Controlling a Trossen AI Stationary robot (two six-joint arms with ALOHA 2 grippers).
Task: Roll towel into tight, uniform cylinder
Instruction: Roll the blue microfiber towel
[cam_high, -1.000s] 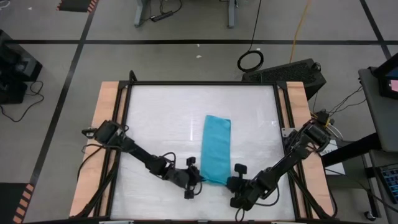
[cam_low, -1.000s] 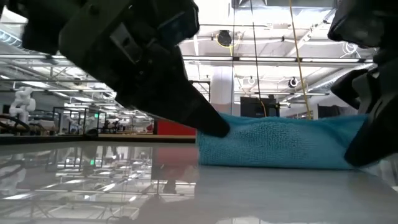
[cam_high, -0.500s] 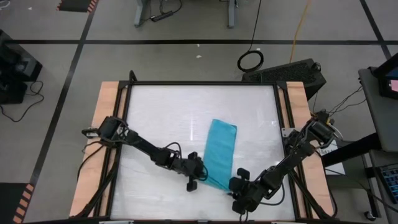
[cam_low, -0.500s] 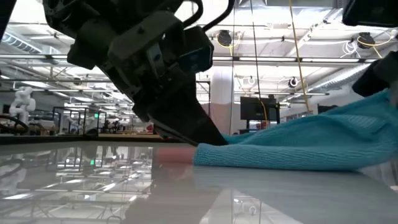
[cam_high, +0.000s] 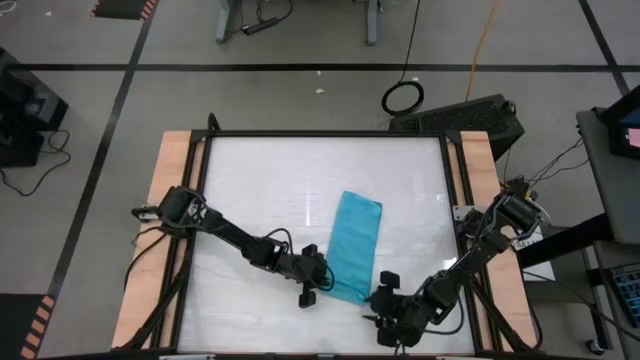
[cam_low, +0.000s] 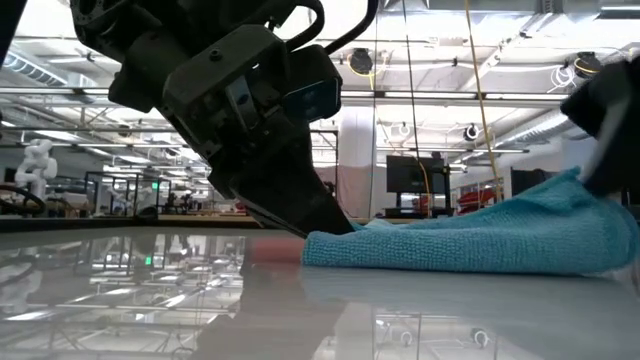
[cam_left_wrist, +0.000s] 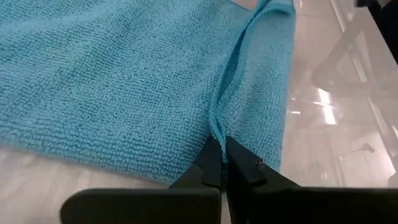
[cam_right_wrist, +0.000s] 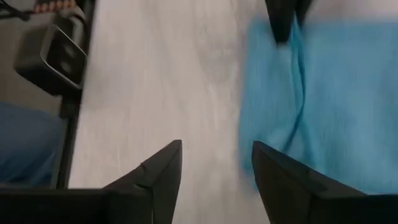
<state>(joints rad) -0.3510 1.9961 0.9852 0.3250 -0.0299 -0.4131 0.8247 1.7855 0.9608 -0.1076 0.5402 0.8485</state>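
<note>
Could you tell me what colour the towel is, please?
The soft cloth towel is plain turquoise-blue, seen best in the left wrist view.

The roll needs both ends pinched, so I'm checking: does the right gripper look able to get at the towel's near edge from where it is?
Probably yes. The right gripper is open, off the towel, with one fingertip right by its near corner. The left gripper pinches the other near corner, clear of its path.

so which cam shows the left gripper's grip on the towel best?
Left wrist view: the left gripper is shut on the towel edge, close up. High view shows only its position at the towel's near end. Low view shows it bulky at the towel's edge. Right wrist view barely catches it.
</note>
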